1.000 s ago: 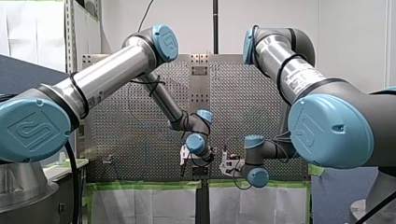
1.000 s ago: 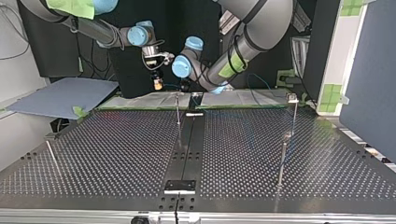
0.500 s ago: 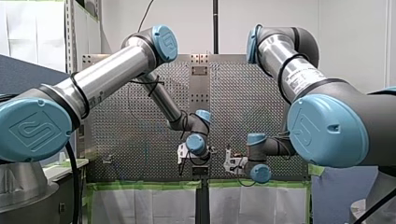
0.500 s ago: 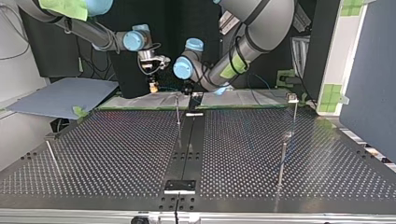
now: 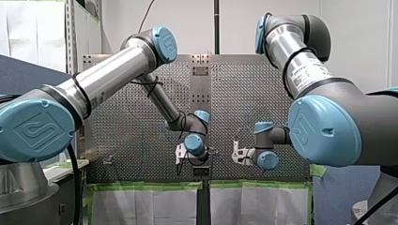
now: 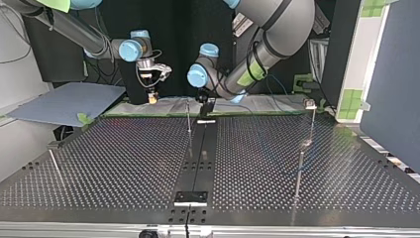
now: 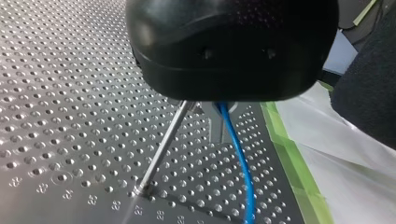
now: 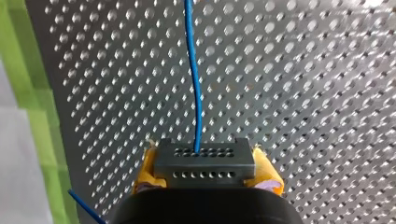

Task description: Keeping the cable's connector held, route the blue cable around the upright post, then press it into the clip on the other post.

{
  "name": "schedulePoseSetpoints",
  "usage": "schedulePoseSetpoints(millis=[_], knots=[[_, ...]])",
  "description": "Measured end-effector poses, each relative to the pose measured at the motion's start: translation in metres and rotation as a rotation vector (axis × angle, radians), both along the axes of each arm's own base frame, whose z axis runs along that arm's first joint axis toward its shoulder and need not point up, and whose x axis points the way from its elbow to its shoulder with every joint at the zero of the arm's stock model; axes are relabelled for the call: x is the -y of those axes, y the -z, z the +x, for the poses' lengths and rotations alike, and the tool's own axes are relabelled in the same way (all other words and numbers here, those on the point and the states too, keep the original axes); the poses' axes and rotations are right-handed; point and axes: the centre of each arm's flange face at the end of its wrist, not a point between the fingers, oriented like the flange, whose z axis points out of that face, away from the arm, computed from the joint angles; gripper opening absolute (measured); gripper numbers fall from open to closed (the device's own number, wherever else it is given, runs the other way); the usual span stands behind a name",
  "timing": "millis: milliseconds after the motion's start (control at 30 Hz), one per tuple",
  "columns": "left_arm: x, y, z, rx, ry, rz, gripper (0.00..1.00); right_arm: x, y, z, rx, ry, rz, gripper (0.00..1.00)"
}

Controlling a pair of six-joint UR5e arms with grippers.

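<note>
My right gripper (image 8: 204,173) has its yellow pads (image 8: 148,164) shut on the dark connector block (image 8: 205,156). The blue cable (image 8: 194,74) runs straight ahead from the block over the perforated plate. In the left wrist view the blue cable (image 7: 239,158) comes out from under my black left gripper (image 7: 212,109), which is shut on it, close beside a thin metal post (image 7: 161,151). In the top view my right gripper (image 6: 152,97) hangs at the far edge left of that upright post (image 6: 188,117), and my left gripper (image 6: 203,100) just right of it. The post with the clip (image 6: 311,105) stands far right.
Another upright post (image 6: 299,166) stands in front of the clip post, and a slanted rod (image 6: 55,167) at the top view's left. A black centre strip (image 6: 199,153) runs across the perforated table (image 6: 124,163). Green tape (image 7: 292,163) and white sheeting line the far edge.
My right gripper has carried the connector towards the top view's left, away from the upright post. My left gripper has shifted slightly, staying beside the post.
</note>
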Motion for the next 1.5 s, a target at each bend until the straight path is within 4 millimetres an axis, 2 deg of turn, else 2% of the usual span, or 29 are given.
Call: schedulePoseSetpoints(millis=[167, 300, 600, 900, 1233, 1500], knots=[[-0.003, 0.002, 0.001, -0.01, 0.003, 0.007, 0.0, 0.003, 0.001, -0.009, -0.021, 0.014, 0.023, 0.0], [-0.004, 0.011, 0.001, -0.028, 0.025, 0.017, 0.0, 0.005, 0.002, -0.014, -0.027, 0.023, 0.029, 0.0], [0.003, 0.016, 0.001, -0.024, 0.103, -0.006, 0.0, 0.011, 0.001, -0.022, -0.031, 0.038, 0.013, 0.0], [0.002, 0.015, 0.012, -0.006, 0.132, -0.056, 0.0, 0.016, -0.001, -0.02, -0.011, 0.008, -0.028, 0.0], [-0.012, 0.014, 0.028, 0.001, 0.116, -0.077, 0.0, 0.021, 0.005, -0.024, 0.002, 0.011, -0.039, 0.0], [-0.018, 0.014, 0.037, 0.01, 0.113, -0.11, 0.0, 0.033, 0.0, -0.025, 0.018, 0.017, -0.053, 0.0]])
